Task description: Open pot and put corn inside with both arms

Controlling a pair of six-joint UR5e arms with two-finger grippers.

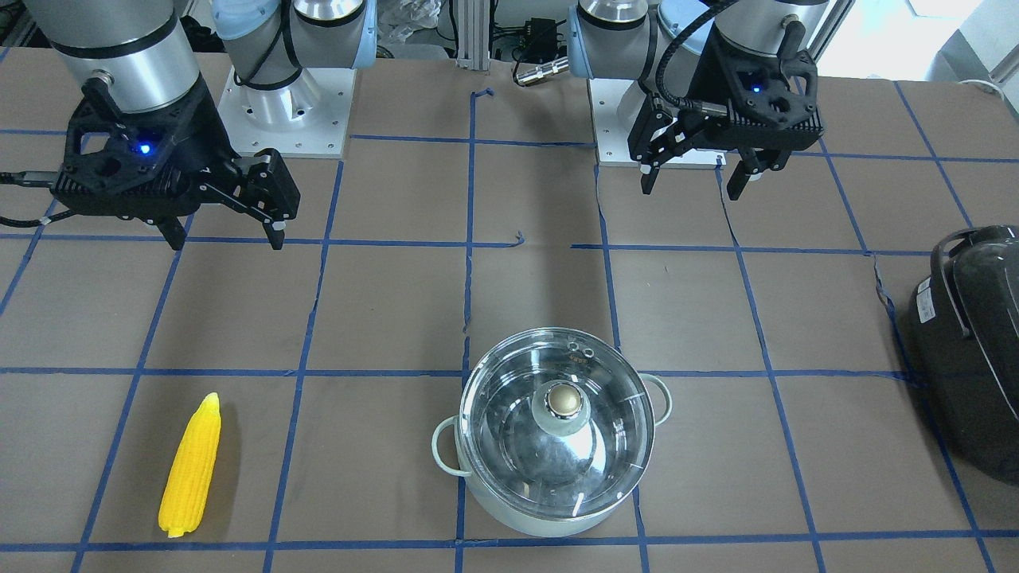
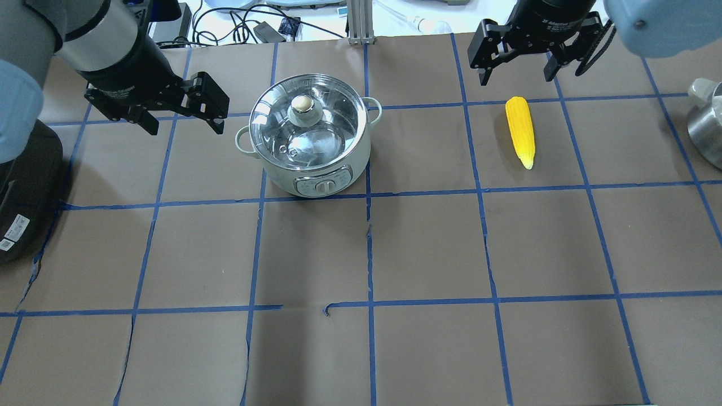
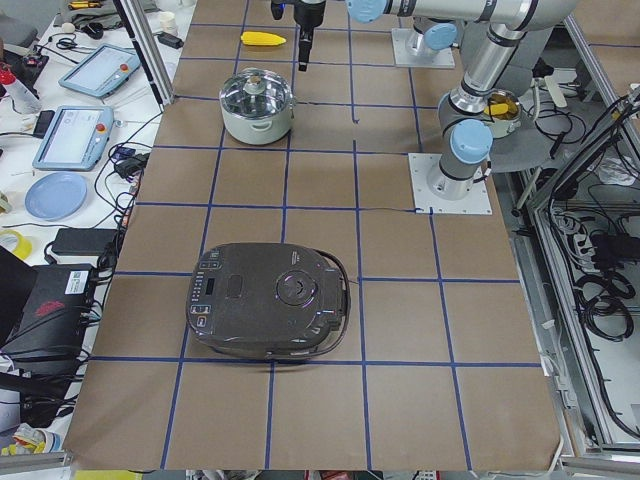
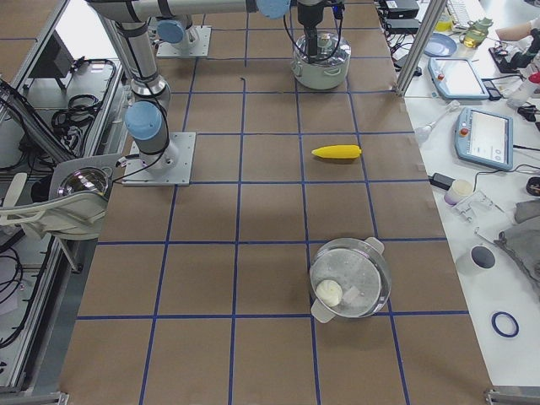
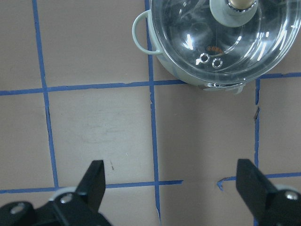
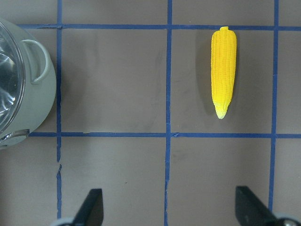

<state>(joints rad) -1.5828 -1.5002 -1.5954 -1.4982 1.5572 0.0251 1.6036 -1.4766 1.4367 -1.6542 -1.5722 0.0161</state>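
Exterior front-facing: the pot (image 1: pixel 557 446), its glass lid (image 1: pixel 509 414) on, stands near the bench (image 1: pixel 398 318) edge across from the robot. The corn (image 1: pixel 191 465) lies by the same edge, well apart from the pot, toward the robot's right end. The left claw (image 1: pixel 692 181) and right claw (image 1: pixel 225 239) both hang back near the robot's edge, wide open and empty.

Overhead exterior: the left claw (image 2: pixel 184 125) is on the pot's (image 2: pixel 316 163) side and the right claw (image 2: pixel 516 78) on the corn's (image 2: pixel 520 131) side. So the left arm is nearer the lid (image 2: pixel 333 113) and the right arm nearer the corn. The cob's long axis runs from the far edge toward the robot, pointed tip toward the robot.

Exterior left: the pot (image 3: pixel 257 110) and the corn (image 3: pixel 263 39) sit far off, at the same edge. Claw state cannot be told here.

Exterior right: the corn (image 4: pixel 337 152) is the closer thing and the pot (image 4: pixel 321 67) lies beyond it.

Left wrist-mounted: the pot (image 5: pixel 169 66) lies ahead of the open left claw (image 5: pixel 171 188) and off to one side. The knob (image 5: pixel 237 7) is at the view's top edge, so reaching it likely calls for a forward and sideways move.

Right wrist-mounted: the corn (image 6: pixel 223 70) lies ahead of the open right claw (image 6: pixel 167 207), tip pointing back at it. The jaws stand spread crosswise to the cob, so they look set to close across its width.
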